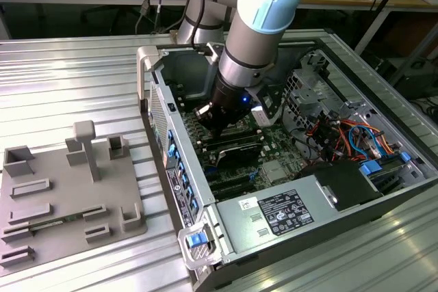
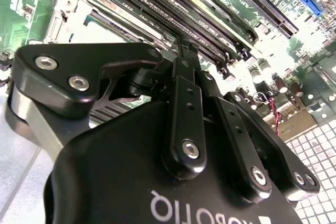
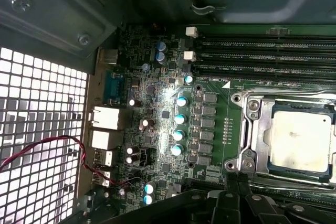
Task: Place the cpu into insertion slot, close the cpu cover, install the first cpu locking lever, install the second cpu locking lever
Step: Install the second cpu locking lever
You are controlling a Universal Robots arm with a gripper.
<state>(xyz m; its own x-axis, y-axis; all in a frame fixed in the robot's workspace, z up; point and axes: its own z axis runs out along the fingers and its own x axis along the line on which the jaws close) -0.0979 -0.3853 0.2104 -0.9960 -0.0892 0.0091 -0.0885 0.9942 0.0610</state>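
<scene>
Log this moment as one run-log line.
arm: inside computer case | gripper: fingers shut, empty, over motherboard | cpu: seated in insertion slot

The cpu (image 3: 301,141) is sitting in the insertion slot (image 3: 252,135) on the motherboard (image 3: 157,129), with the cpu cover (image 3: 261,109) lying around it. Memory slots (image 3: 262,56) are running beside the insertion slot; the pincer (image 2: 187,51) is hovering near it.

Little legible: white labels (image 1: 284,211) with tiny print sit on the power supply (image 1: 236,230), white lettering runs upside down across the gripper (image 2: 187,52) body, and faint markings dot the motherboard (image 3: 215,129)
</scene>
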